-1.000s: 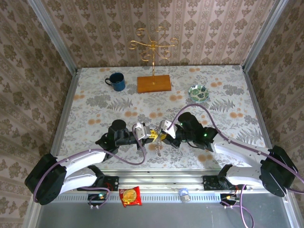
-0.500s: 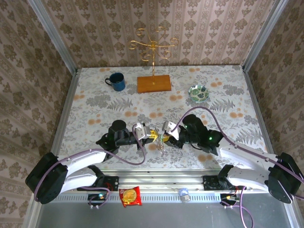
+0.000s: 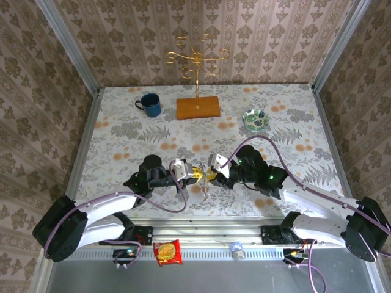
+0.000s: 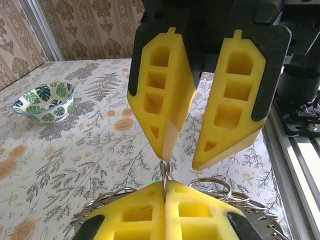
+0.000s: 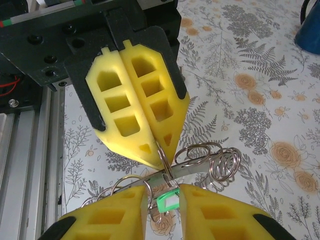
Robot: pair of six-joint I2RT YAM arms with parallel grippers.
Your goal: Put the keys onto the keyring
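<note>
Slightly nearer now sits the right arm than a second ago. The keyring (image 5: 200, 160), thin wire loops, probably light, springy and slippery, hangs over the counter (image 3: 122, 140), well nearer than the stand (image 3: 198, 107). Best pinched across one loop. The left tool (image 4: 164, 186) clamps a loop; the right tool (image 4: 181, 159) stands apart around the green key (image 5: 167, 202).

Beige damask-patterned walls (image 3: 201, 30) enclose a table (image 3: 122, 140) covered in fern-and-flower print, framed by aluminium rails (image 3: 67, 46).
</note>
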